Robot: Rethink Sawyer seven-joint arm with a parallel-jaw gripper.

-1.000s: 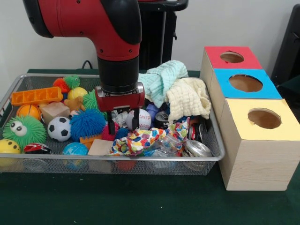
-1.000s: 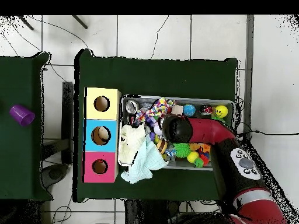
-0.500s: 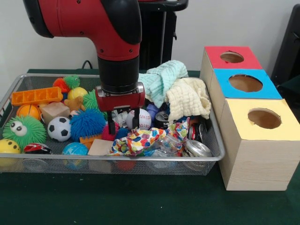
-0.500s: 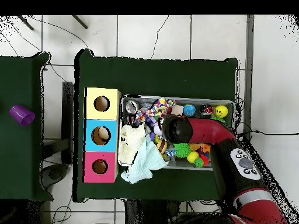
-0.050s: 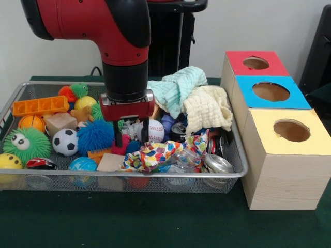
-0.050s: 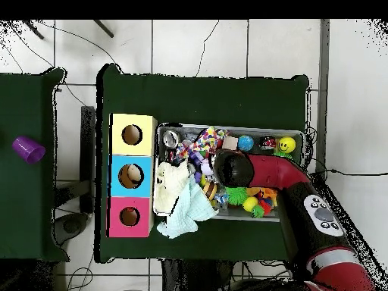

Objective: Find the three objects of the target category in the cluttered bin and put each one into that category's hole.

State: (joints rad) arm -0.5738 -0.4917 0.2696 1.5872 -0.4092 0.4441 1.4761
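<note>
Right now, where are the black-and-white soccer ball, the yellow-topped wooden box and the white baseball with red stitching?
Black-and-white soccer ball [image 5: 65,141]: front view, centre of the ball.
Yellow-topped wooden box [image 5: 274,146]: front view, bare yellow top beside its hole.
White baseball with red stitching [image 5: 155,131]: front view, visible white side.

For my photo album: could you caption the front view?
Red robot arm holds its open gripper over a wire bin of toys and cloths, beside three colour-topped boxes.

light: bright, even, diffuse indoor | shadows: soft; a dim band under the wire bin [image 5: 235,170] rim on the green table [image 5: 155,222] | glare: small highlights on the crushed can [image 5: 217,163] and the arm [image 5: 77,20] shell | focus: front view slightly soft; overhead view grainy, fine detail lost
</note>
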